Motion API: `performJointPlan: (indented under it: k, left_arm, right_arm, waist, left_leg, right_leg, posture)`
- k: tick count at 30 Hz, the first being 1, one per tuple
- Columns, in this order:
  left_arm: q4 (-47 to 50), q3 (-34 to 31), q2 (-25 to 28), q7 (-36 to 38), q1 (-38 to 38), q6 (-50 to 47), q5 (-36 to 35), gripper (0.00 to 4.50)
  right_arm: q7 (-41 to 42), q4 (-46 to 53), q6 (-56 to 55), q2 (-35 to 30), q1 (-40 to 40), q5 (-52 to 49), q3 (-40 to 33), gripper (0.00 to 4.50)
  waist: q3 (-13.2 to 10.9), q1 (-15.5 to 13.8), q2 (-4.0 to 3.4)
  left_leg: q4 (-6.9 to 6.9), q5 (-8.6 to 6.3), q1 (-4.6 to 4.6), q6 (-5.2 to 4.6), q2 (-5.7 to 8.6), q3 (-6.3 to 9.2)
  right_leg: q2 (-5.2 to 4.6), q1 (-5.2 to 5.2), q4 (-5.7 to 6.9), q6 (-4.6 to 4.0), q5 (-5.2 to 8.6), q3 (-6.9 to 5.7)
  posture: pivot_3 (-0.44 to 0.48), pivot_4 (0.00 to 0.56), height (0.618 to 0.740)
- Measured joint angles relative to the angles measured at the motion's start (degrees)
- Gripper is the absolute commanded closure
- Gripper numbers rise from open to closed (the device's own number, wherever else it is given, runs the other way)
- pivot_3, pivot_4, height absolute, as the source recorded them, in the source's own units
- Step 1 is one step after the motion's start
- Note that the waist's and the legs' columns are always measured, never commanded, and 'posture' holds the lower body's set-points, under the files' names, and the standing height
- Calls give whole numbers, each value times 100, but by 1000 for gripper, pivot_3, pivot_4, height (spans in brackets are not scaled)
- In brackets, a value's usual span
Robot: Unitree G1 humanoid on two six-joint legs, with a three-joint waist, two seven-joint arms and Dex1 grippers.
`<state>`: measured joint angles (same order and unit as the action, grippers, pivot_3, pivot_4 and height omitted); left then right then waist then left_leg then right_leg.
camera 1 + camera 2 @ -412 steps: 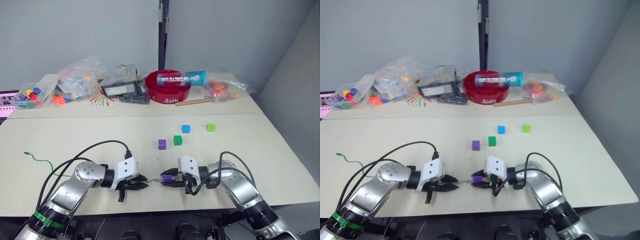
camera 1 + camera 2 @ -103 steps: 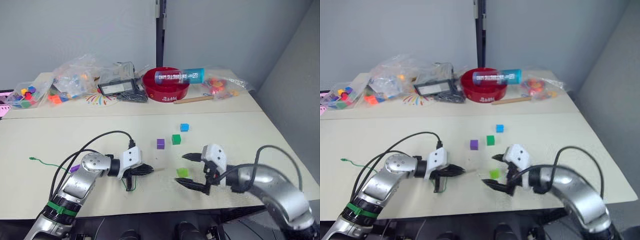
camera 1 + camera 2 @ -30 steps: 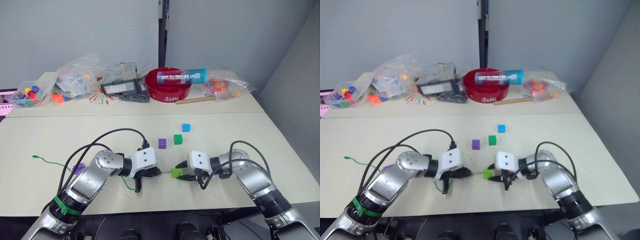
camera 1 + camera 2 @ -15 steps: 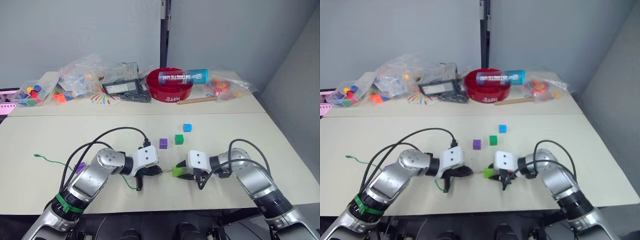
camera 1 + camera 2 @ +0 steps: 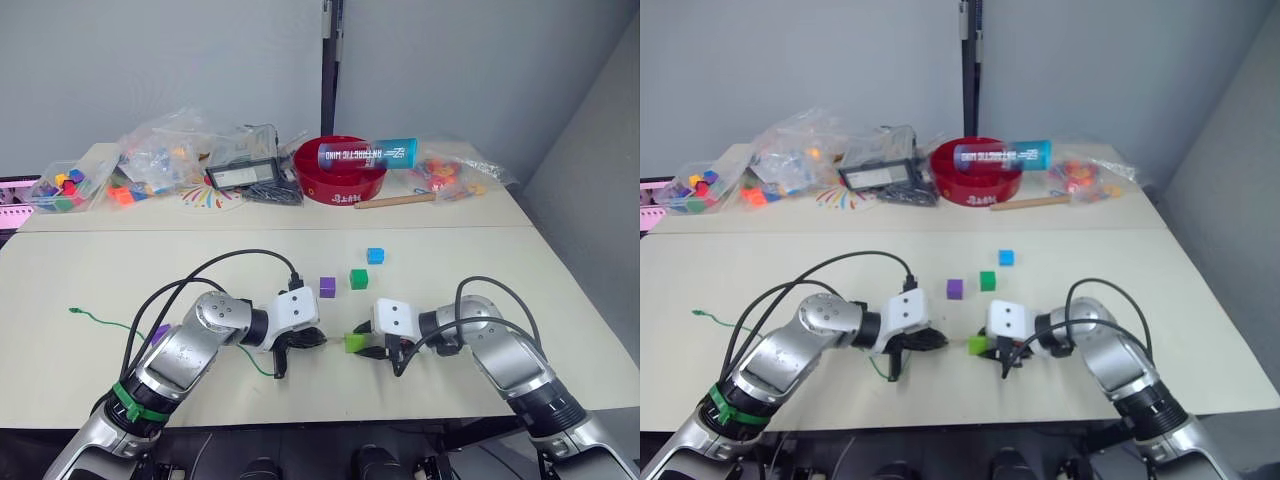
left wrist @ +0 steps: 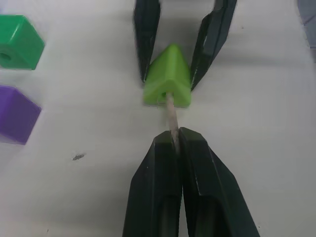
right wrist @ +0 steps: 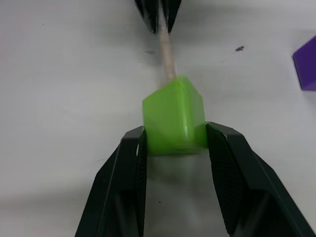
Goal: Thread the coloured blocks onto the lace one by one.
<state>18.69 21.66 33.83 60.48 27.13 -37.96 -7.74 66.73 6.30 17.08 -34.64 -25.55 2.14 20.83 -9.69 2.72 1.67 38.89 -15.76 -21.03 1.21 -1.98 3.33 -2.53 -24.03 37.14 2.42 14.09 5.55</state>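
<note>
You are mid-threading: your right gripper (image 7: 174, 143) clamps the small lime green plastic cube (image 7: 174, 119) just above the pale tabletop (image 5: 90, 280), and your left gripper (image 6: 176, 140) is pinched shut on the stiff pale tip (image 6: 170, 109) of the thin green lace (image 5: 110, 325), which already enters the cube's hole. Next, I judge, you must push the tip straight through, then regrip it on the far side. The other purple cube (image 5: 327, 287), dark green cube (image 5: 358, 278) and light blue cube (image 5: 375, 255) wait nearby.

The lime green block (image 6: 168, 78) is pinched above the table, the lace's pale tip (image 6: 171, 116) entering its hole. The lace (image 5: 105, 323) trails leftward, one purple block (image 5: 160, 333) threaded. Purple (image 5: 327, 287), dark green (image 5: 358, 278) and light blue (image 5: 375, 255) blocks lie beyond.
</note>
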Motion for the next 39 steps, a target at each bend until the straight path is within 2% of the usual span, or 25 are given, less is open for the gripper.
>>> performJointPlan:
  k: [10, 20, 29, 39]
  left_arm:
    - [43, -5, 1, -26, 23, -108, -44, 4500]
    - [-181, 374, -36, -24, 304, 67, 126, 4500]
    - [-159, 691, 31, -96, 490, -54, 376, 4500]
    - [-220, 747, 23, -152, 443, 208, 536, 4500]
  right_arm:
    - [-55, 66, 142, 24, 1, -10, 31, 3212]
    - [-65, 266, 379, -52, -25, -8, 85, 3212]
    - [-100, 656, 1102, -69, -47, -26, 160, 3212]
    - [-249, 947, 1755, -83, -98, -32, 240, 3212]
  waist:
    - [0, 18, 0]
    - [0, -2, 0]
    - [0, -11, 0]
    - [0, -11, 0]
  left_leg:
    - [-3, 0, 0, 0, -1, 2]
    - [-2, 0, -2, 0, 0, 2]
    - [-2, 0, -3, 0, 0, 2]
    - [-2, 0, -3, 0, 0, 2]
  right_leg:
    - [2, -2, 1, 0, 0, 0]
    - [2, -2, -1, 0, 0, -1]
    - [2, -3, -2, 0, 0, -1]
    - [2, -3, -2, 0, 0, -1]
  posture:
    - [0, 150, 740]
    - [0, 150, 740]
    - [0, 150, 740]
    - [0, 150, 740]
